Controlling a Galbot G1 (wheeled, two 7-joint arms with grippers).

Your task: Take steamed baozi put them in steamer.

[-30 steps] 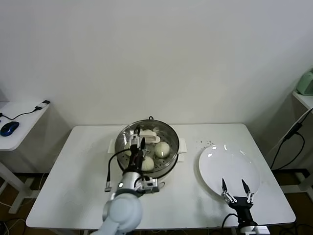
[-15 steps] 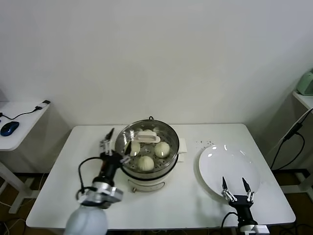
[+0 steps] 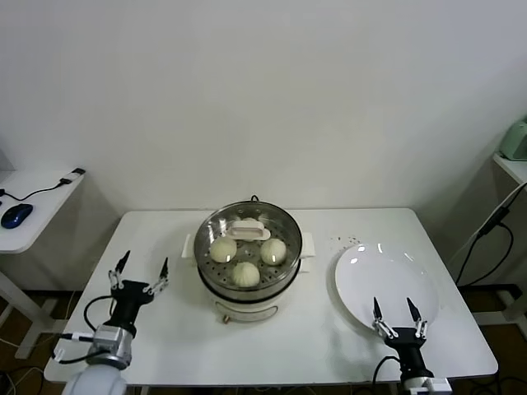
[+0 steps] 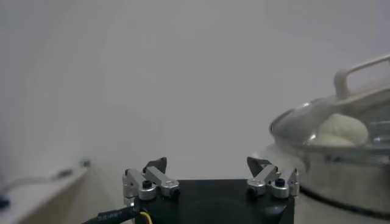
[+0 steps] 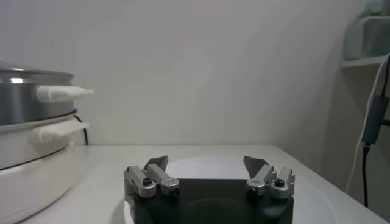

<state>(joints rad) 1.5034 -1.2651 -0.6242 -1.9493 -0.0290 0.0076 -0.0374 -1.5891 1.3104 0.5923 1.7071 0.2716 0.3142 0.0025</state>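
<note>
Baozi (image 3: 245, 273), smooth cream-white domes

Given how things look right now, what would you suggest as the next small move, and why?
Probably park both arms: three steamed baozi show in the steamer, the plate is bare, and the left gripper and right gripper are open and empty. A fourth bun may hide behind the handle.

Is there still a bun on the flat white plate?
No, the flat round white plate is bare; three cream-white buns sit in the shiny steel steamer pot.
</note>
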